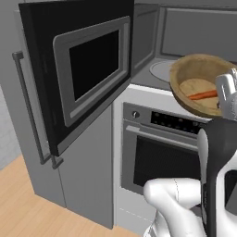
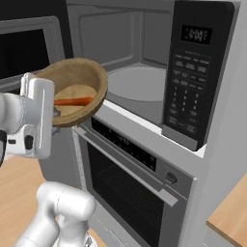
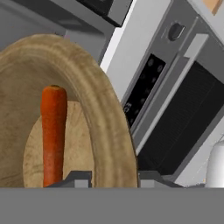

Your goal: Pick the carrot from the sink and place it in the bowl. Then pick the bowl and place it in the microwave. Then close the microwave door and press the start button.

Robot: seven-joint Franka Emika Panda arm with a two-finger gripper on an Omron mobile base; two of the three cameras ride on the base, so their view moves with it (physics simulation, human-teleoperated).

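Bowl with carrot, microwave display unreadable

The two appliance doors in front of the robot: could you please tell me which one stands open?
The black microwave door with the grey-framed window, swung out to the left; the oven's dark glass door with the bar handle below is shut.

- One bowl, brown wood.
- One carrot, lying inside that bowl.
- One microwave, with one microwave door standing open.
- One round turntable plate in its cavity.
- One keypad panel.
- One oven below, with one bar handle and two knobs.
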